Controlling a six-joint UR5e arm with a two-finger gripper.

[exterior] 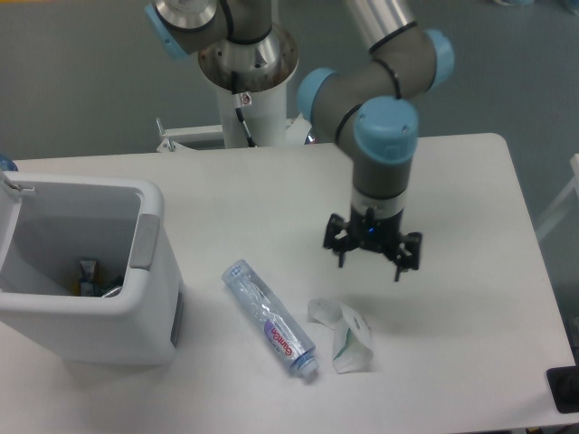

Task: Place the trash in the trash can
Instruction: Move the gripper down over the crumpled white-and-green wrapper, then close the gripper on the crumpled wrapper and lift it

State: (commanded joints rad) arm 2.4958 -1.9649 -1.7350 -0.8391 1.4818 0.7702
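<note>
Overhead view of a white tabletop [452, 181] with a single robot arm [384, 117] reaching down from the upper middle of the scene. The claw [371, 256] hangs above the tabletop with its two fingers spread apart and nothing between them; its shadow falls on the bare surface just below. The crushed clear bottle [269, 318], bearing a red-purple label, lies flat on the tabletop to the lower left of the claw, set diagonally with its blue-tinted neck toward the lower right. The crumpled wrapper [344, 336], clear with green marks, lies just beside the bottle's neck end, directly below the claw and apart from it. The trash can [149, 298], a large white boxy bin with a rounded rim and a grey panel on its near side, stands at the left edge of the tabletop, well apart from the claw and near the bottle's upper end. Its grey interior holds a few small items [90, 277], too small to identify. The arm's white mounting column [249, 99] rises behind the tabletop.
</note>
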